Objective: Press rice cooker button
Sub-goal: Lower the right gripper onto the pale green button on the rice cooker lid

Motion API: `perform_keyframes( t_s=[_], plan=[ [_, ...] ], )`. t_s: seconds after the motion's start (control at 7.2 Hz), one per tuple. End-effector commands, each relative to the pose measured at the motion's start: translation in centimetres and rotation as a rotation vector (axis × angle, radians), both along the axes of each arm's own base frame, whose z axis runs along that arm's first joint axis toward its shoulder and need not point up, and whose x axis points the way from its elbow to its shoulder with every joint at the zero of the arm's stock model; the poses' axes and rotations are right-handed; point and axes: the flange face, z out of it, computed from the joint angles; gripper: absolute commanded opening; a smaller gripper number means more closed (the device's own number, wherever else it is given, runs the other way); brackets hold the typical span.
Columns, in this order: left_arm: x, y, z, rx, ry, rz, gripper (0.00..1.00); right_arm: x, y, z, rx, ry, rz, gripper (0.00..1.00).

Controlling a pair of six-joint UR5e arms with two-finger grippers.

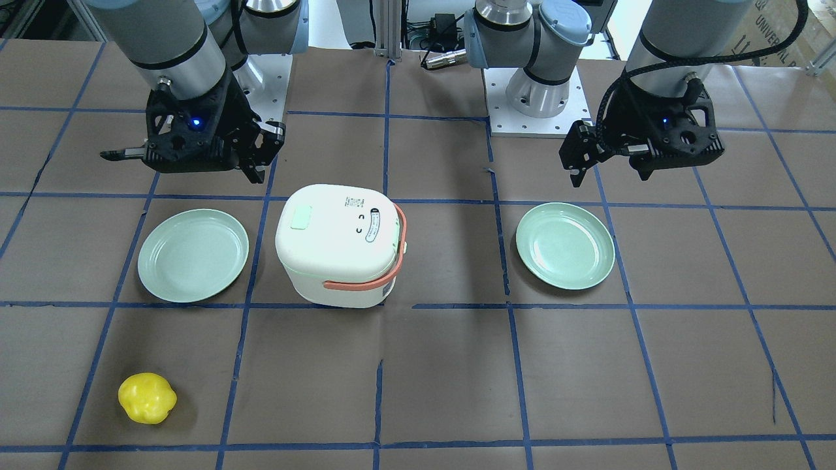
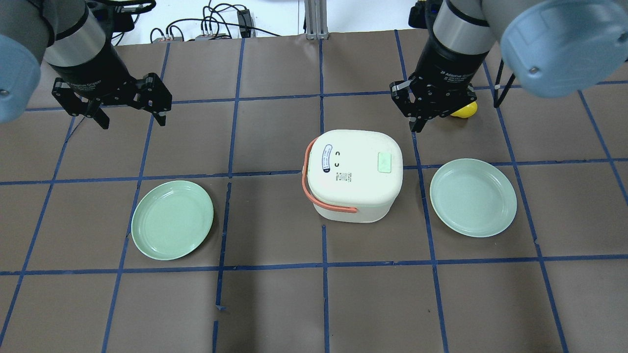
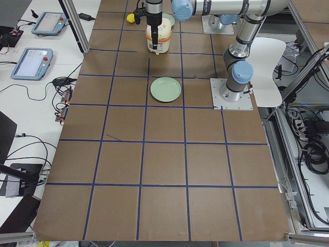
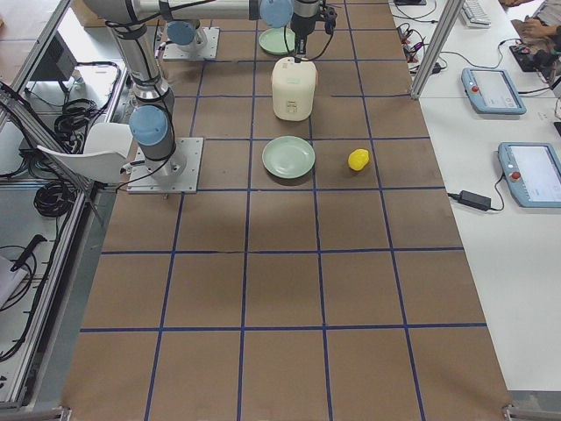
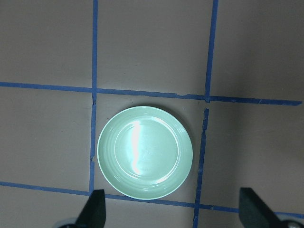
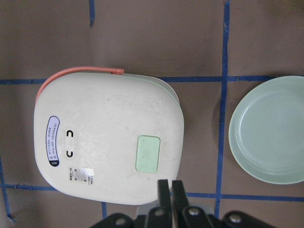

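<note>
- The rice cooker [image 2: 355, 176] stands closed in the middle of the table, between the left plate [image 2: 171, 219] and the right plate [image 2: 473, 197].
- Its green button [image 6: 147, 153] looks not yet pressed, so the whole press is left to do.
- The right gripper [image 6: 170, 186] has its fingers pressed together, holds nothing, and hovers just beside the button, apart from the lid.
- The left gripper [image 2: 133, 120] is spread wide and empty.
</note>
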Motion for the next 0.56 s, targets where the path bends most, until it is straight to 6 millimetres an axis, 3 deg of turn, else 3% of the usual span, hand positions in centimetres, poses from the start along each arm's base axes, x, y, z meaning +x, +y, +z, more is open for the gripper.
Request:
perform_keyframes(
  t_s=[0.0,0.42],
  plan=[
    [0.0,0.0,0.0,0.000,0.000,0.000,1.00,2.7,0.3,-2.9,0.028,0.016,0.007,0.16],
    [0.0,0.0,-0.1,0.001,0.000,0.000,1.00,2.7,1.3,-6.5,0.038,0.020,-0.007,0.16]
  ],
)
